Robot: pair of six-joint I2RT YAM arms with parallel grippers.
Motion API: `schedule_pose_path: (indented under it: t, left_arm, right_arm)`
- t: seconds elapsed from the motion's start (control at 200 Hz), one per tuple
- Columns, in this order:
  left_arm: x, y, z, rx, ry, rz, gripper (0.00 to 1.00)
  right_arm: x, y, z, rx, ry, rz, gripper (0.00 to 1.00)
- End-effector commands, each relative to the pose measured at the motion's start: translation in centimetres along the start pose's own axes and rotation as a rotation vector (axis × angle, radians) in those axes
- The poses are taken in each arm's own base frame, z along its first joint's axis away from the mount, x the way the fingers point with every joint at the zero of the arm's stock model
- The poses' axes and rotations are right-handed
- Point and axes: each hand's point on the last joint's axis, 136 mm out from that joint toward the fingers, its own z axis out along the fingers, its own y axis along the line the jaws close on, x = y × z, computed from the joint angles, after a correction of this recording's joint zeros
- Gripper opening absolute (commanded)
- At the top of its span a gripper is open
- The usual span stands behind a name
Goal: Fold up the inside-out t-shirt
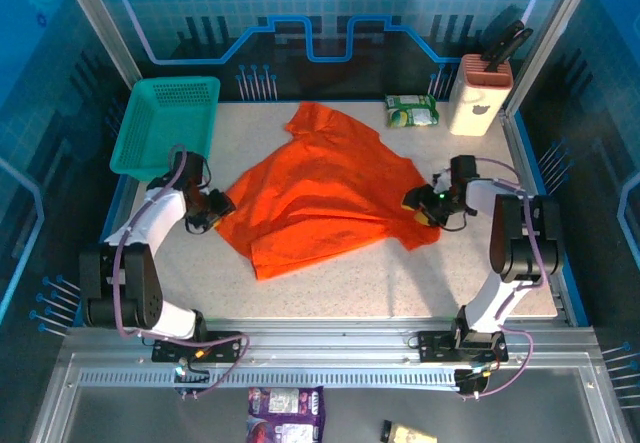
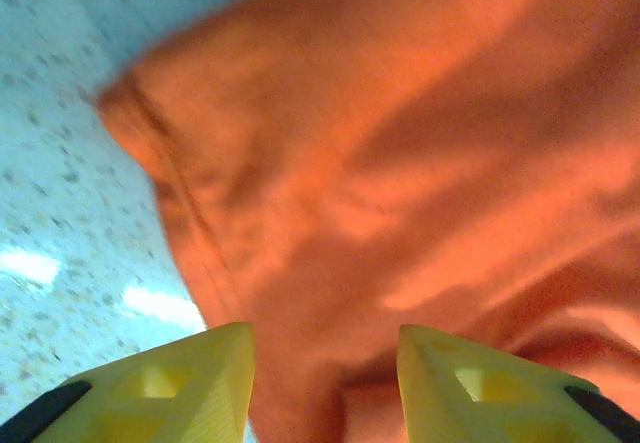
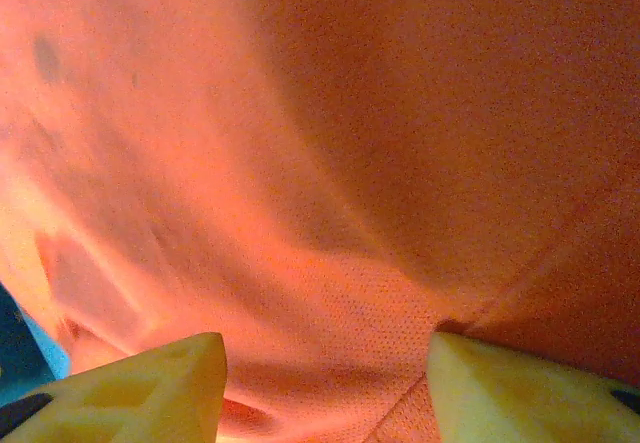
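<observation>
Clutter first: purple packet (image 1: pixel 285 404) on near ledge below arm bases, off the work area, no bearing on job.

Over table, left gripper (image 1: pixel 212 208) is raised at left edge of inside-out t-shirt (image 1: pixel 320 188). Wrist cam shows its yellow fingers (image 2: pixel 180 388) apart w/ seamed cloth edge lying flat below them, not pinched. Right gripper (image 1: pixel 418 201) is low at opp. edge. Its fingers (image 3: pixel 140 388) are spread, cloth under and between, no clamp made.

Judgement: the two sit at opposite sides so as to take matched holds for a fold; neither hold taken yet.

Shirt is spread mid-table, orange, wrinkled, lying askew. Likely needs squaring up first.

Far side: teal basket (image 1: pixel 165 123) rear left, clear of shirt. Green packet (image 1: pixel 412 111) and knife block (image 1: pixel 478 93) rear right; packet is near shirt's far-right edge, snag risk judged low.
</observation>
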Motion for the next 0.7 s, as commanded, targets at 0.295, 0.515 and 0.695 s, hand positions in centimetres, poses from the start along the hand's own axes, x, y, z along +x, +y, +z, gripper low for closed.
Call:
schedule_pose_path:
  t: [0.295,0.515,0.695]
  left_arm:
    - [2.7,-4.1,1.9,0.091,0.155,0.153,0.38]
    - [3.9,-2.6,3.4,0.004,0.16,0.174,0.38]
    - [3.4,-1.0,4.6,-0.081,0.141,0.17,0.38]
  right_arm:
    - [-3.0,0.7,-8.8,0.203,-0.246,-0.071,0.57]
    - [9.3,9.5,-5.8,0.113,0.011,-0.567,0.53]
    - [20.6,11.9,-2.0,0.076,0.209,-1.011,0.51]
